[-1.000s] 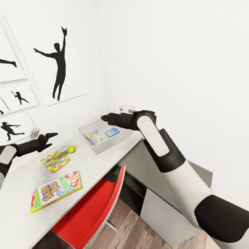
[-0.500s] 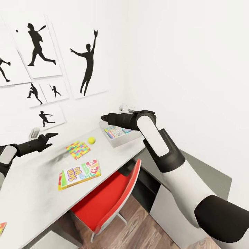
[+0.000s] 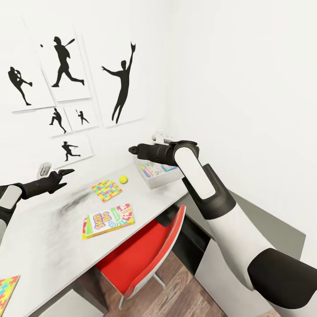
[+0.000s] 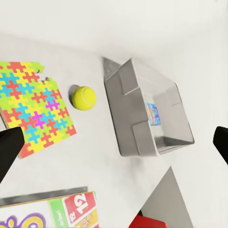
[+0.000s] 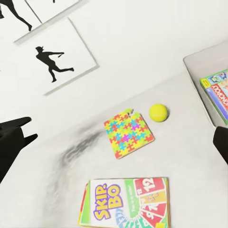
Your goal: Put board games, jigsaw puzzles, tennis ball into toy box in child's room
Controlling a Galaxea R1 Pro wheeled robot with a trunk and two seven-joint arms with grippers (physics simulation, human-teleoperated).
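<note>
White walls (image 3: pixel 229 66) meet in a corner, brightly and evenly lit. Black sports-silhouette pictures (image 3: pixel 121 83) hang on the wall ahead. A red chair (image 3: pixel 145 246) is tucked beneath a light grey desktop (image 3: pixel 39 233), with wood-plank floor (image 3: pixel 176 290) below. A lower dark grey cabinet top (image 3: pixel 268 224) adjoins the desktop.

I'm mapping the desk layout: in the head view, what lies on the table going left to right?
Larger jigsaw puzzle → SKIP-BO board game → tennis ball → toy box.
</note>
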